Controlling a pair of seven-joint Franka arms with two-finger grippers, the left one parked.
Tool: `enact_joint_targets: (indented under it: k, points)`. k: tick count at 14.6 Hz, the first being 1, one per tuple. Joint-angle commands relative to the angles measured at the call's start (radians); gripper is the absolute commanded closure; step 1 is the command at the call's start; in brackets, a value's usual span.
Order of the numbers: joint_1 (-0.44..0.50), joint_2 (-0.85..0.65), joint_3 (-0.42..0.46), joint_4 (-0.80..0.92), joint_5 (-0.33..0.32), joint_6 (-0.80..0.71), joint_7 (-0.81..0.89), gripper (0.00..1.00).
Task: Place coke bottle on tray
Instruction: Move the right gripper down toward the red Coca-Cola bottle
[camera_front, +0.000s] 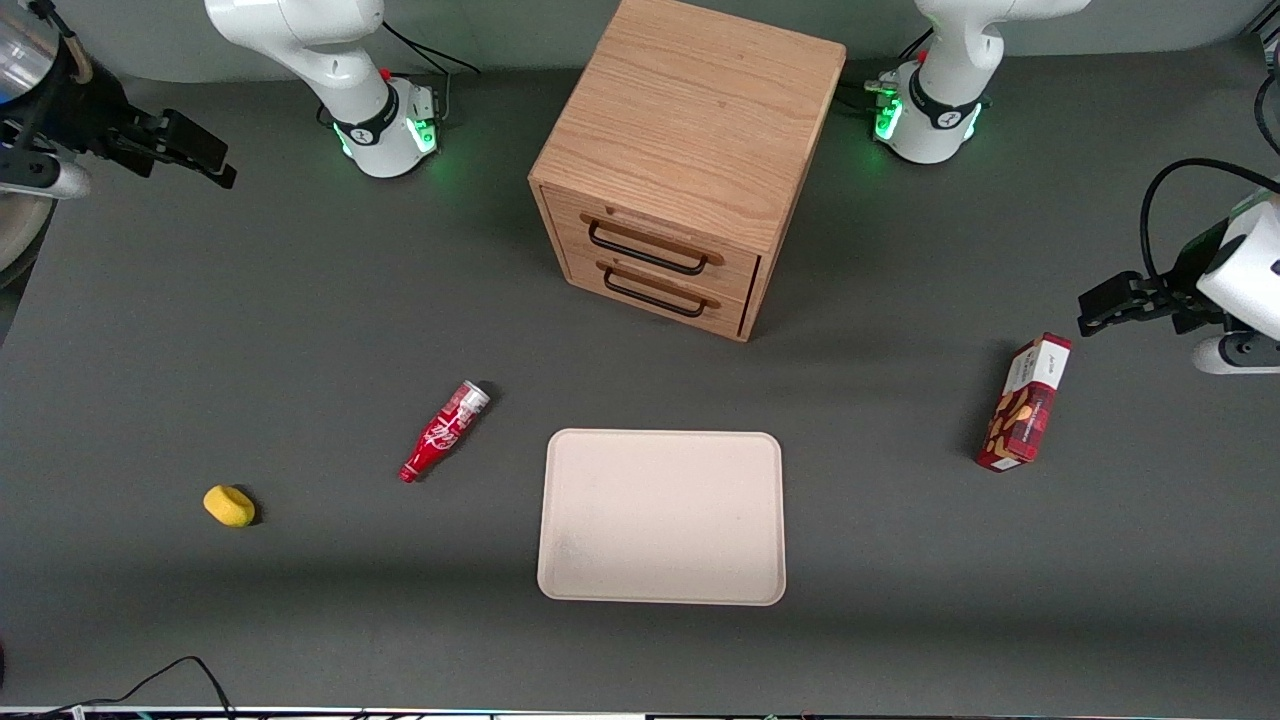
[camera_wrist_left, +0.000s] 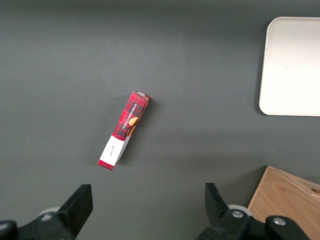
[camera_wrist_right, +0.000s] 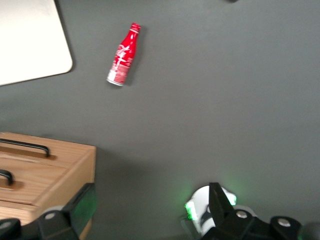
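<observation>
The coke bottle (camera_front: 443, 432) lies on its side on the grey table, beside the cream tray (camera_front: 660, 518) and toward the working arm's end. Its red cap points toward the front camera and its silvery base toward the drawer cabinet. The bottle (camera_wrist_right: 124, 55) and a corner of the tray (camera_wrist_right: 30, 40) also show in the right wrist view. My right gripper (camera_front: 200, 150) hangs raised at the working arm's end of the table, farther from the front camera than the bottle and well apart from it. In its wrist view the gripper (camera_wrist_right: 150, 200) is open and empty.
A wooden two-drawer cabinet (camera_front: 685, 160) stands farther from the camera than the tray. A red snack box (camera_front: 1025, 402) lies toward the parked arm's end. A small yellow object (camera_front: 229, 505) lies toward the working arm's end. The working arm's base (camera_front: 385, 125) stands near the gripper.
</observation>
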Motion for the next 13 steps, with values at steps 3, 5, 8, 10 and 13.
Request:
enact_joint_targets:
  k: [3,5,8,10,13]
  points:
    - [0.013,0.232,0.039,0.107,0.049,0.054,0.273,0.0]
    - [0.029,0.338,0.065,0.105,0.042,0.089,0.405,0.0]
    - [0.035,0.477,0.091,0.082,0.033,0.209,0.528,0.0]
    - [0.04,0.563,0.119,0.05,-0.035,0.314,0.569,0.0]
    - [0.038,0.594,0.122,-0.111,-0.072,0.546,0.575,0.0]
